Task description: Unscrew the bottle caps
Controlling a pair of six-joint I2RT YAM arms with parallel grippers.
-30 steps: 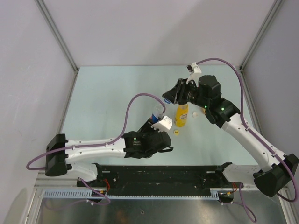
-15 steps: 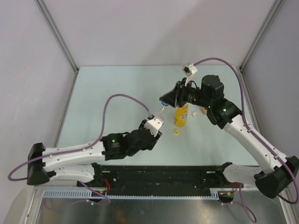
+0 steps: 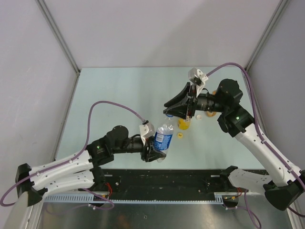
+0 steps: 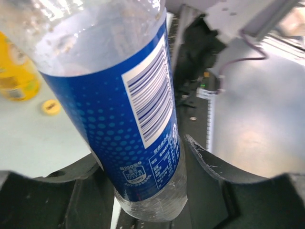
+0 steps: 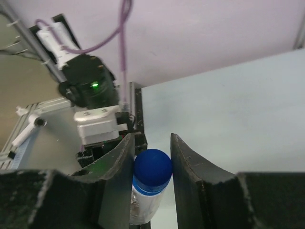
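My left gripper [image 3: 155, 147] is shut on the lower part of the clear bottle with the blue label [image 3: 163, 136] and holds it tilted above the table. In the left wrist view the bottle [image 4: 128, 95] fills the space between the fingers of that gripper [image 4: 143, 160]. My right gripper [image 3: 170, 109] is at the bottle's top. In the right wrist view its jaws [image 5: 151, 151] are closed on the blue cap [image 5: 152, 167]. The yellow bottle [image 3: 184, 123] stands uncapped, with the yellow cap [image 3: 179, 135] lying in front of it. A whitish cap [image 3: 198, 117] lies beside it.
The orange bottle [image 3: 212, 113] is mostly hidden behind my right arm. The yellow bottle [image 4: 16, 71] and yellow cap [image 4: 50, 107] also show in the left wrist view. Grey walls enclose the table on three sides. The black rail [image 3: 162, 177] runs along the near edge.
My left arm has pulled back toward the near left and raised the clear bottle a little higher. My right gripper has moved up and toward the near side, still closed around the blue cap.
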